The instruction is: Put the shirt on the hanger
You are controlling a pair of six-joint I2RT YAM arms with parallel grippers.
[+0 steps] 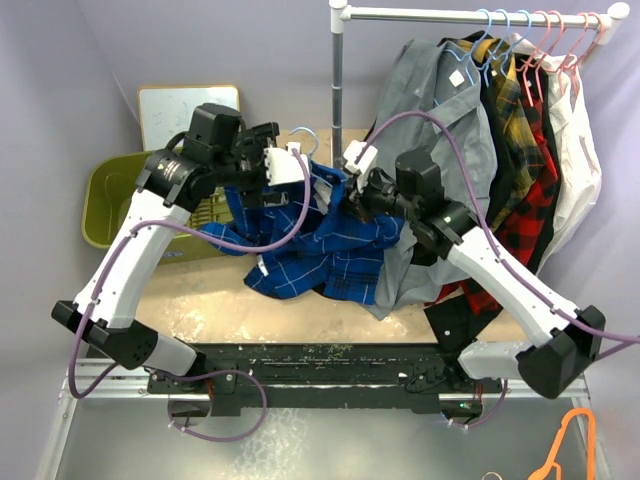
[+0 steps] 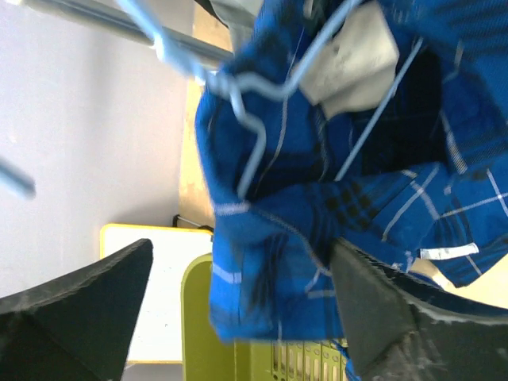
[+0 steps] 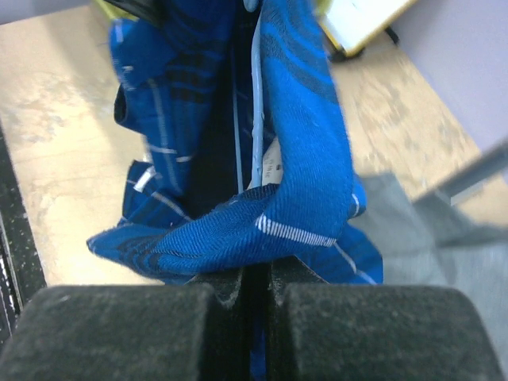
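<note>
Top view: both arms raised over the table [image 1: 200, 295], wrists turned toward each other at mid-scene. Between them hangs the shirt [image 1: 335, 245], bunched, upper part lifted, lower folds sagging toward the wood. Cannot tell whether the cloth touches the table.

At the right gripper [image 3: 255, 279]: closed tight, fingers pressed together on a fold of blue fabric, so gripping the shirt. Just above the clamp in the right wrist view runs the hanger [image 3: 256, 103], a thin light-blue wire rising inside the folds, beside a small white neck label [image 3: 274, 168]. Cannot tell whether the wire itself sits in the clamp.

At the left gripper [image 2: 242, 258]: fingers [image 2: 79, 313] spread wide, gripping nothing. Blue cloth hangs down in the gap, close to the right-hand finger; contact there not resolvable. Bent hanger wire draped with fabric above the gap, blurred. In the top view the curved hook pokes up just above this gripper.

Surroundings: green basket [image 1: 105, 205] and whiteboard [image 1: 185, 110] behind the left arm. Clothes rack [image 1: 470, 14] at far right with a grey shirt [image 1: 430, 95], a red-and-black plaid shirt [image 1: 525, 215] and pink hangers [image 1: 555, 35]. Orange hanger [image 1: 572, 440] at the near right corner.
</note>
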